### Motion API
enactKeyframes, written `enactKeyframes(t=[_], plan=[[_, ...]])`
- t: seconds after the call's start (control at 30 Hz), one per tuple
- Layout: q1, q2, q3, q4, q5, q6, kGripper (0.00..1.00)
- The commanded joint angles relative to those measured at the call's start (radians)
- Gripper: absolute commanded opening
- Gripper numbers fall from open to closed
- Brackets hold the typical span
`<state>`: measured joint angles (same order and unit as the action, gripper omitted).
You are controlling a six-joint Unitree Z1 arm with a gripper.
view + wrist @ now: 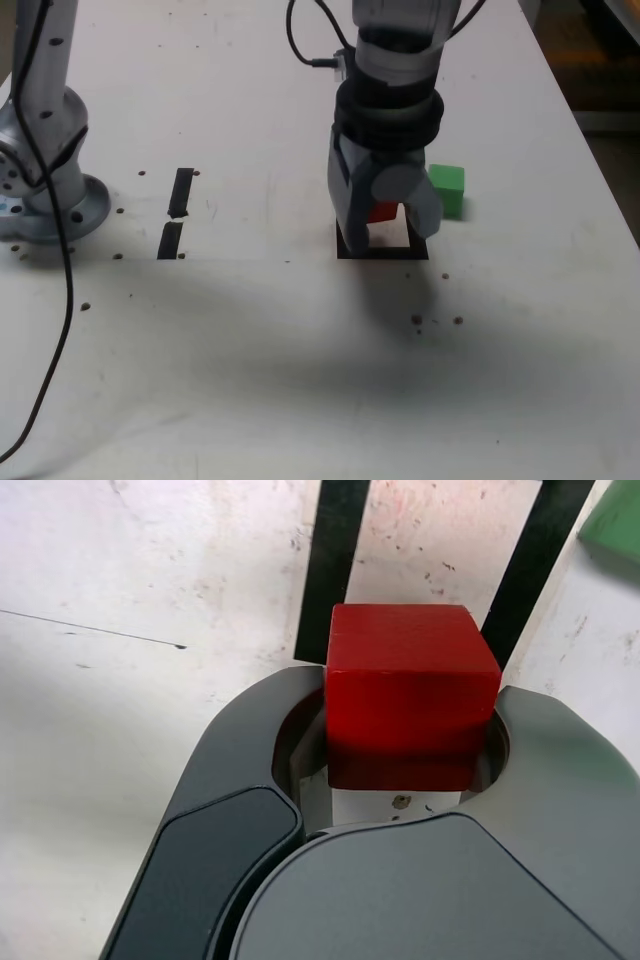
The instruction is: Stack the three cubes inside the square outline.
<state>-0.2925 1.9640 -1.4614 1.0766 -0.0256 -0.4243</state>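
Grey two-fingered gripper (392,222) at centre of exterior view, pointing down over square outline of black tape with white centre (381,251); jaws closed on small red solid cube (383,211), held between them above outline's interior. Wrist view: red cube (408,692) gripped at both sides, black tape strips of outline (334,565) behind it. Small green solid cube (446,189) on white tabletop (300,340), just beside outline at exterior view's right. Two short black tape strips (176,211) left of centre. Grey arm base (45,190) at left edge. Yellow cube not visible.
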Motion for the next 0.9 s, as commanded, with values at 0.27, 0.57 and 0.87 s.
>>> enactKeyframes(t=[0.27, 0.57, 0.87], plan=[[0.027, 0.017, 0.049, -0.077, -0.034, 0.065, 0.24], [0.054, 0.022, 0.100, -0.099, -0.072, 0.184, 0.25], [0.073, 0.022, 0.110, -0.133, -0.056, 0.228, 0.25]])
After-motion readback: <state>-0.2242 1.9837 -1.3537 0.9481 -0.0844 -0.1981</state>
